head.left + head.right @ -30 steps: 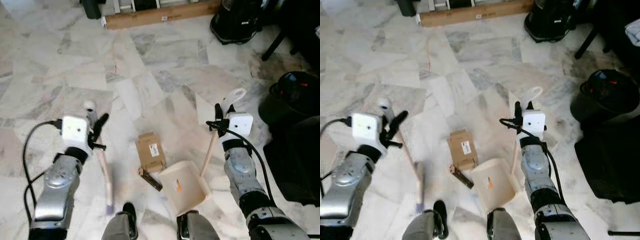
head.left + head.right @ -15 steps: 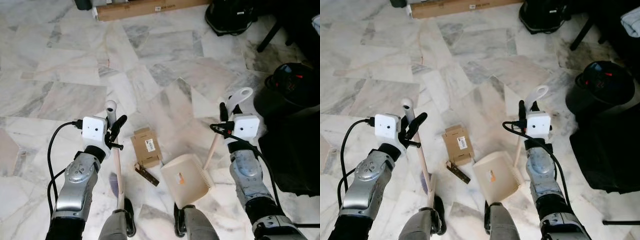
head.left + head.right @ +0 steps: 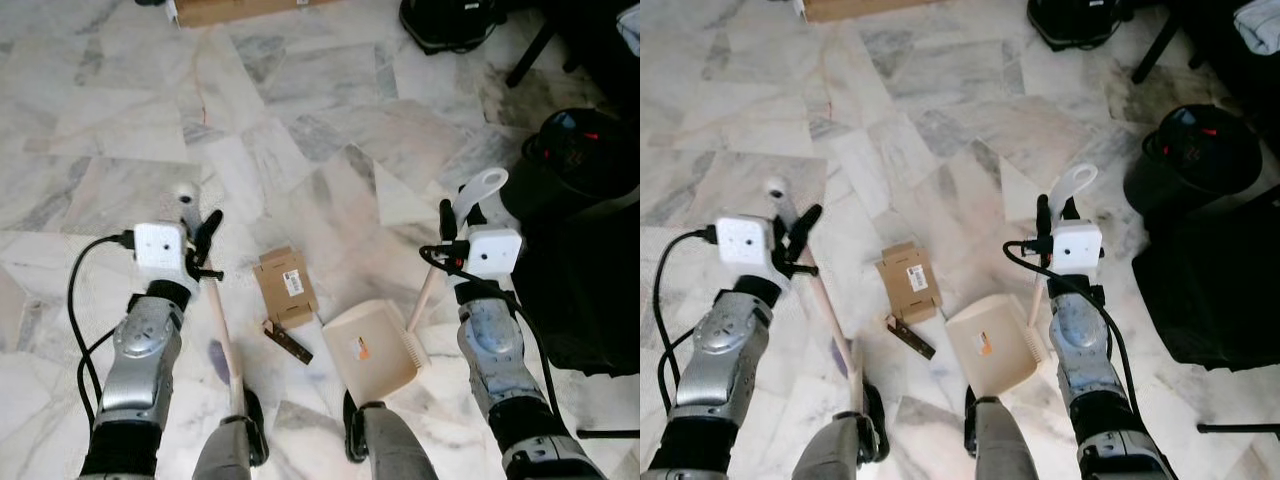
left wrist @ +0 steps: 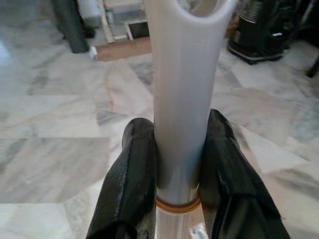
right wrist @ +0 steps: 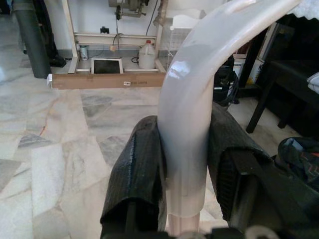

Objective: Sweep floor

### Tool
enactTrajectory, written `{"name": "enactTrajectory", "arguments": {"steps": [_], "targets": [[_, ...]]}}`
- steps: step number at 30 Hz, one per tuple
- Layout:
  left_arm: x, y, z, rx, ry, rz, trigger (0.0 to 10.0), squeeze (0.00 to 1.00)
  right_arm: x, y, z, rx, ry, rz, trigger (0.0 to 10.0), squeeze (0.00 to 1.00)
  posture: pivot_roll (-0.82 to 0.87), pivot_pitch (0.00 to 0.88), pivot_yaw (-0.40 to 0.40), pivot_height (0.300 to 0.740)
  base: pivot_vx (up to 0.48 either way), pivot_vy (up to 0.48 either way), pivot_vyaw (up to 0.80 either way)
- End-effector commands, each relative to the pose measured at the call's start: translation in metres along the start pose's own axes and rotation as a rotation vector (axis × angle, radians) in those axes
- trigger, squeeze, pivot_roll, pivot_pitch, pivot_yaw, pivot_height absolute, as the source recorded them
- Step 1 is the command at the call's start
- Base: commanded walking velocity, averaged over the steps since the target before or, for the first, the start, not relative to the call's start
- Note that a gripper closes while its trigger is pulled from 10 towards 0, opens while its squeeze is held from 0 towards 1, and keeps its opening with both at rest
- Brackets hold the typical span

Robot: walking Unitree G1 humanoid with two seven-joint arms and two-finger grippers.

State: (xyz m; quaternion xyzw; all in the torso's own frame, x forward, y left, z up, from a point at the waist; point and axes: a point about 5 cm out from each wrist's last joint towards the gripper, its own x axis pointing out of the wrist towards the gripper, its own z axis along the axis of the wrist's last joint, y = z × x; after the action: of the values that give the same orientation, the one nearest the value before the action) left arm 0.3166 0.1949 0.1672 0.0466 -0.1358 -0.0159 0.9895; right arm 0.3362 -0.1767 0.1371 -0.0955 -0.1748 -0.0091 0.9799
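Here, in the left eye view, the left gripper (image 3: 200, 235) clamps the top of the broom (image 3: 222, 335), whose stick slants down toward the robot's feet. The flattened cardboard box (image 3: 282, 284) and a dark scrap (image 3: 287, 342) lie on the marble floor (image 3: 300, 130) between broom and dustpan (image 3: 372, 350), nearer the dustpan's mouth. The right gripper (image 3: 452, 225) holds the dustpan's upright handle.

In the left wrist view, fingers (image 4: 133, 174) squeeze the white broom grip.

In the right wrist view, fingers (image 5: 137, 174) pinch the curved handle.
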Motion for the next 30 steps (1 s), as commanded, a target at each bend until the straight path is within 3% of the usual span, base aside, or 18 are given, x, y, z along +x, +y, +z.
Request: {"name": "enactTrajectory", "arguments": {"steps": [1, 12, 16, 19, 23, 30], "targets": [[-0.002, 0.003, -0.001, 0.040, -0.011, 0.012, 10.0, 0.00, -0.019, 0.001, -0.024, -0.008, 0.128, 0.015, 10.0, 0.00, -0.07, 0.503, -0.043, 0.740, 0.000, 0.000, 0.00], [0.011, -0.016, 0.010, 0.057, -0.134, 0.021, 10.0, 0.00, -0.024, -0.004, -0.023, 0.007, 0.133, -0.004, 10.0, 0.00, -0.09, 0.485, -0.048, 0.740, 0.000, 0.000, 0.00], [0.017, -0.033, 0.012, 0.031, -0.145, -0.039, 10.0, 0.00, -0.024, -0.004, -0.024, 0.011, 0.137, -0.006, 10.0, 0.00, -0.09, 0.481, -0.049, 0.740, 0.000, 0.000, 0.00], [0.017, -0.047, 0.004, -0.015, -0.104, -0.134, 10.0, 0.00, -0.023, -0.002, -0.023, 0.016, 0.137, -0.003, 10.0, 0.00, -0.10, 0.481, -0.049, 0.740, 0.000, 0.000, 0.00], [0.014, -0.052, -0.002, -0.039, -0.070, -0.179, 10.0, 0.00, -0.023, -0.001, -0.022, 0.018, 0.136, -0.001, 10.0, 0.00, -0.10, 0.484, -0.049, 0.740, 0.000, 0.000, 0.00], [0.006, -0.066, -0.017, -0.085, 0.076, -0.302, 10.0, 0.00, -0.025, 0.000, -0.023, 0.021, 0.143, 0.000, 10.0, 0.00, -0.10, 0.486, -0.043, 0.740, 0.000, 0.000, 0.00]]}}
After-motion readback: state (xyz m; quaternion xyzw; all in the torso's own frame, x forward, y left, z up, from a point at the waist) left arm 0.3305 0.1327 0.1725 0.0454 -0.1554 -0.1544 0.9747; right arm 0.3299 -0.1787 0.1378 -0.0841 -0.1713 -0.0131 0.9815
